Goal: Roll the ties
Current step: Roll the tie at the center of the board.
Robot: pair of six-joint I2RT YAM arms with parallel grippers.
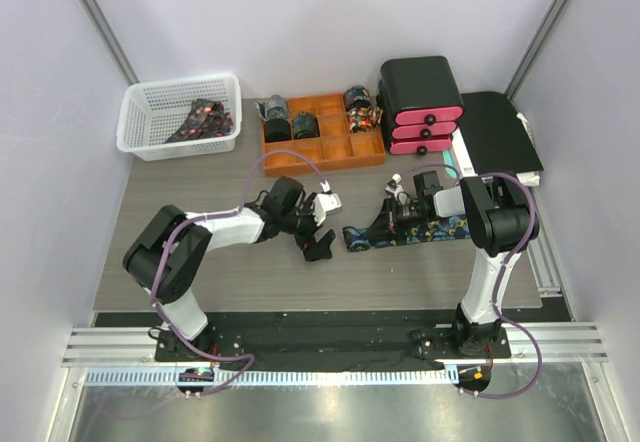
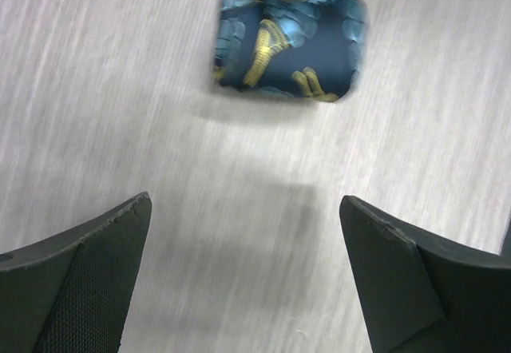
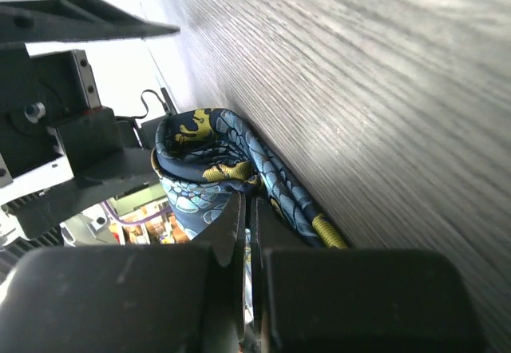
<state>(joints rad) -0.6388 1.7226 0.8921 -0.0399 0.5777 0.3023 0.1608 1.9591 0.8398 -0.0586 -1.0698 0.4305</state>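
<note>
A navy tie with a teal and gold pattern (image 1: 447, 230) lies across the table's middle. Its left end (image 1: 357, 238) is folded over, and shows in the left wrist view (image 2: 287, 43) as a squared fold. My right gripper (image 1: 388, 219) is shut on this tie near that end. In the right wrist view its fingers (image 3: 249, 203) pinch fabric beside a loose coil (image 3: 204, 164). My left gripper (image 1: 318, 245) is open and empty, just left of the tie's end. Its fingertips (image 2: 120, 233) hover over bare table (image 2: 239, 209).
An orange compartment tray (image 1: 325, 150) at the back holds rolled ties (image 1: 360, 108). A white basket (image 1: 150, 127) at the back left holds loose ties (image 1: 205, 119). A black and pink drawer unit (image 1: 420, 92) and a black flat box (image 1: 495, 132) stand at the back right.
</note>
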